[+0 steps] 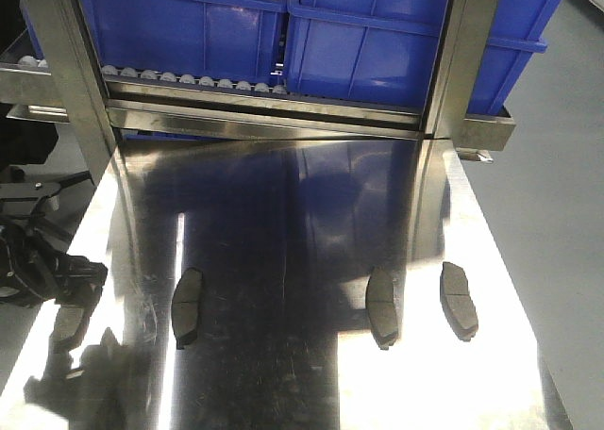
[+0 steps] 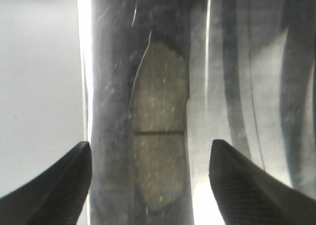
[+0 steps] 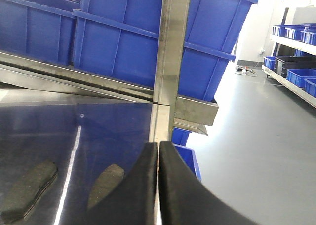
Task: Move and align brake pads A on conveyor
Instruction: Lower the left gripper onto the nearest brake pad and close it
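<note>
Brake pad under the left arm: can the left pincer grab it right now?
Probably yes. The left pincer is open, one finger on each side of the brake pad, with nothing lying between them on the shiny table. It likely just needs to come down.

— What's that table made of?
— On my feed the table (image 1: 283, 194) is polished steel, mirror-glossy, with fine scratches at the near end. The brake pads (image 2: 160, 131) look matt and gritty, grey-brown with pale specks.
— And at the far end?
— I see blue bins (image 1: 189, 34) of smooth, faintly shiny plastic, and brushed metal posts (image 1: 71, 72). The left gripper (image 2: 149, 142) has matt black, finely woven fingers (image 2: 247, 185).
</note>
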Controlling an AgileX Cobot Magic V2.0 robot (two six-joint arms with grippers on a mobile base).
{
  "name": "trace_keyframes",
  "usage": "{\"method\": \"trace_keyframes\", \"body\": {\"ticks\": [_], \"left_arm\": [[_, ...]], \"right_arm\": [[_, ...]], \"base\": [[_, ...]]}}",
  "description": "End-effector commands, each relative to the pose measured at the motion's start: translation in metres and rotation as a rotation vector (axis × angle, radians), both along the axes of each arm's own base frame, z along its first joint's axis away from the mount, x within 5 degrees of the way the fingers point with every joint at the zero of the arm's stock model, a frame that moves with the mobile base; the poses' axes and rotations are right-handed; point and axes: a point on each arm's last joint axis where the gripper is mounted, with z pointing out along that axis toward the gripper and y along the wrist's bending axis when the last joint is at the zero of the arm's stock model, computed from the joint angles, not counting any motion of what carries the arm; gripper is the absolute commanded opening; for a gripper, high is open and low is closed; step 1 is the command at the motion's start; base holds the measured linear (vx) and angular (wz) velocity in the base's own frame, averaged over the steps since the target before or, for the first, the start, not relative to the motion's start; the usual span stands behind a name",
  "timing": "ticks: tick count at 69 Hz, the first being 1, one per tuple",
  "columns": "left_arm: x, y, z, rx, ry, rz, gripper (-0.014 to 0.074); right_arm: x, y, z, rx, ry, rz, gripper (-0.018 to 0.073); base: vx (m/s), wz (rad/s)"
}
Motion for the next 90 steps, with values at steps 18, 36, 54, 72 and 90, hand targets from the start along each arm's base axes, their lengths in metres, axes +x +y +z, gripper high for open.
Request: {"method": "trace_keyframes", "body": {"ticks": [18, 36, 54, 72, 90], "left_arm": [[0.026, -0.006, 0.0, -0.017, 0.009, 0.019, 0.0496], [0.028, -0.006, -0.024, -0.011, 0.101, 0.022, 0.0415], [0.03, -0.005, -0.019, 0.003, 0.059, 0.005, -0.0009], [0.018, -0.003, 0.023, 0.007, -0.084, -0.006, -0.0007], [-0.026, 0.001, 0.083, -0.01, -0.37, -0.002, -0.0006]], "right_arm": [[-0.001, 0.0, 0.006, -0.002, -0.084, -0.006, -0.001], [-0.001, 0.0, 0.006, -0.002, -0.084, -0.006, -0.001], [-0.001, 0.0, 0.006, -0.002, -0.084, -0.006, -0.001], [-0.001, 0.0, 0.006, -0.002, -0.084, -0.006, -0.001], [-0.001, 0.0, 0.006, -0.002, -0.084, -0.006, -0.001]], "base": [[0.0, 0.0], [0.0, 0.0], [0.0, 0.0], [0.0, 0.0], [0.0, 0.0]]}}
